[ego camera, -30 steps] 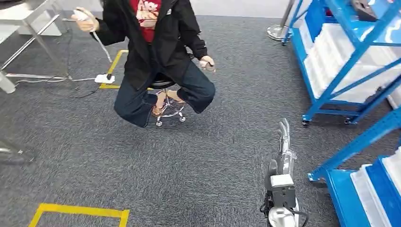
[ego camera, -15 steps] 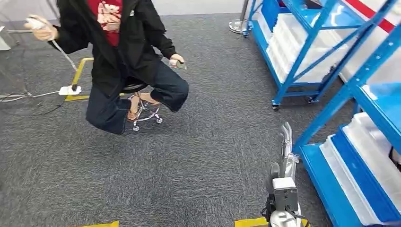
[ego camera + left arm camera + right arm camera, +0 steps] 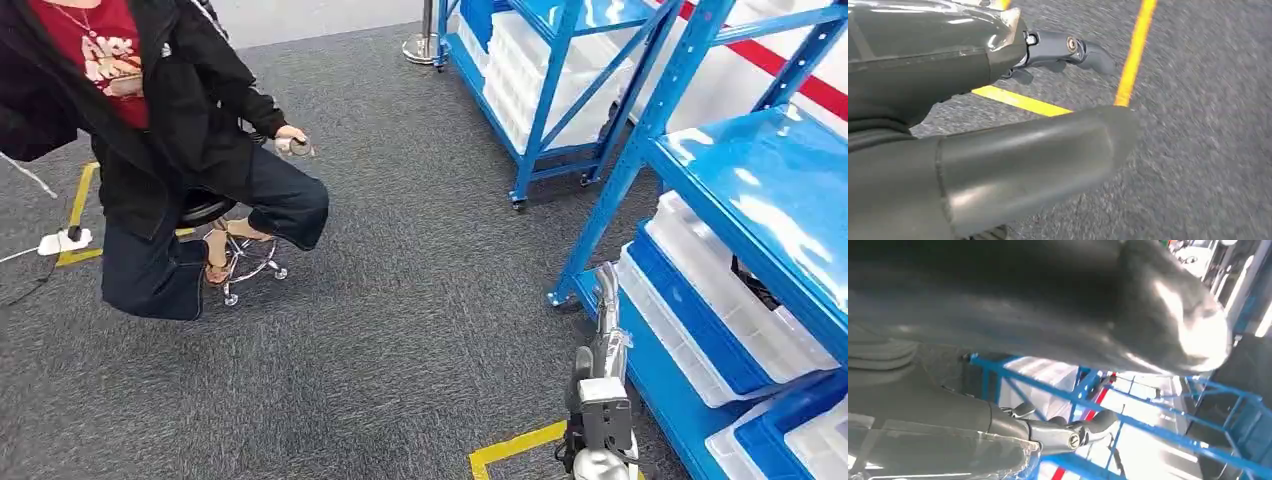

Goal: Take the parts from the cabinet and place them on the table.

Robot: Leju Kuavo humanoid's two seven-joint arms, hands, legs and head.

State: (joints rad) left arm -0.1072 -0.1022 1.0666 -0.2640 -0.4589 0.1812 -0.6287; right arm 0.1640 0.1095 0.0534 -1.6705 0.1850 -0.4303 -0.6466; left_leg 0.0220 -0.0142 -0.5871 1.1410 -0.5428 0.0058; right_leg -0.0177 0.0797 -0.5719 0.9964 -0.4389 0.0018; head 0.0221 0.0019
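The blue cabinet (image 3: 640, 150) stands to my right, a steel rack with white bins (image 3: 700, 300) on blue trays on its lower shelf. A small dark item (image 3: 757, 288) lies in one bin, too small to tell what it is. My right hand (image 3: 603, 340) hangs beside the rack's corner post, fingers straight and apart, holding nothing. In the right wrist view the right hand (image 3: 1023, 340) has the blue rack (image 3: 1148, 425) behind it. My left hand (image 3: 998, 125) hangs over grey carpet, its thumb and fingers (image 3: 1068, 47) apart, with nothing in it.
A person (image 3: 150, 130) in a black jacket sits on a wheeled stool (image 3: 240, 260) at the left, holding a controller. A second blue rack (image 3: 545, 60) with white bins stands farther back. Yellow tape (image 3: 510, 450) marks the carpet by my feet. A power strip (image 3: 62, 241) lies at far left.
The whole view has swung to the right: the person has slid left in the picture and the blue racks have come closer and more central. My right hand still hangs empty.
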